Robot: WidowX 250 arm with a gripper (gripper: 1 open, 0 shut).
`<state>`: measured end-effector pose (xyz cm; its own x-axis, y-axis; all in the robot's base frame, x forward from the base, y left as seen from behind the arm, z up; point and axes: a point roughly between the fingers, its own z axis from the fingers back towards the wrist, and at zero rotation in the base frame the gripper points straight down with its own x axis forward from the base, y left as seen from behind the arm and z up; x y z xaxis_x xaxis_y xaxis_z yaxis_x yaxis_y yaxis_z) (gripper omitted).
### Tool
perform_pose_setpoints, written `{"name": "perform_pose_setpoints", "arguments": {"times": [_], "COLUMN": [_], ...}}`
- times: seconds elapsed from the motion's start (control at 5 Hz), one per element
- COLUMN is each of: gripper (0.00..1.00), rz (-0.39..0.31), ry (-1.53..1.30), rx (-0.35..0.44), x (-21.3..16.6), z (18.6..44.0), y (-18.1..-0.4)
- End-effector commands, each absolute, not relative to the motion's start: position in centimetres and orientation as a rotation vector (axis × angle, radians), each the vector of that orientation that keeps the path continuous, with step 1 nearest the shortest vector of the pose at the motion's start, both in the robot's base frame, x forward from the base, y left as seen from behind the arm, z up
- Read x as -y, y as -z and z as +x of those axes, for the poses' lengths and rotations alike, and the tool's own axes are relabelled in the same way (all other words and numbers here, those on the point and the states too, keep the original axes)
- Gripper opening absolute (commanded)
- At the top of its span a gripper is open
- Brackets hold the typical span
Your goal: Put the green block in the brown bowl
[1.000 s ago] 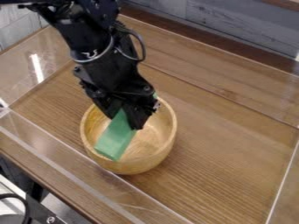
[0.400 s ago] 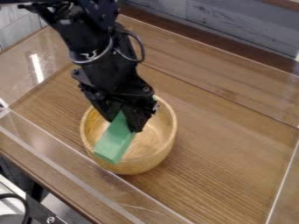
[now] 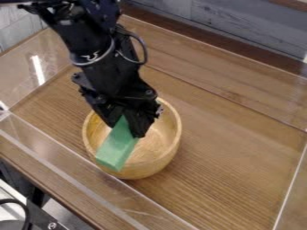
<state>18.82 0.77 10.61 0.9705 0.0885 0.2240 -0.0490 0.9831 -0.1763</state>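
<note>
A wooden table (image 3: 228,99) with clear grain fills the view, ringed by low transparent walls (image 3: 293,193) that catch glare; a pale panelled backdrop runs along the top edge.

The black gripper (image 3: 133,121) points steeply down over the bowl (image 3: 156,157), its jaws clamped narrow on the upper end of the block (image 3: 118,146). The block is a flat, plain bright-green bar, tilted, its lower end over the bowl's front-left rim, hiding part of it; whether that end touches the wood cannot be told. The gripper's fingers (image 3: 145,118) hide the block's top and part of the bowl's back rim.

The bowl is round, light-brown wood with thick walls, standing on the table near the front-left of the enclosure. The arm (image 3: 90,40) above is bulky, black and angular, with looping cables, and it covers the table behind the bowl. Dark gear shows at the bottom-left corner, outside the walls.

Against the frame a second ago, the block's lower end sits slightly further over the bowl's front-left rim; the gripper's place looks about the same.
</note>
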Motion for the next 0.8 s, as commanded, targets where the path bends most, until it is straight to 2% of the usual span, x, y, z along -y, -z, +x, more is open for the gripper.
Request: {"name": "perform_pose_setpoints", "arguments": {"times": [0.0,0.2,0.4,0.6], "gripper": [0.00,0.00,1.00,1.00], "rz": [-0.164,-0.164,-0.164,-0.166], "ry": [-0.088,-0.092,-0.097,-0.097], "rx": [0.260,0.258,0.255,0.257], "x": [-1.2,-1.2,-1.3,-1.4], "z": [19.5,19.7,19.8,20.6], "y": [-11.2,-11.1,-11.0,-11.2]}}
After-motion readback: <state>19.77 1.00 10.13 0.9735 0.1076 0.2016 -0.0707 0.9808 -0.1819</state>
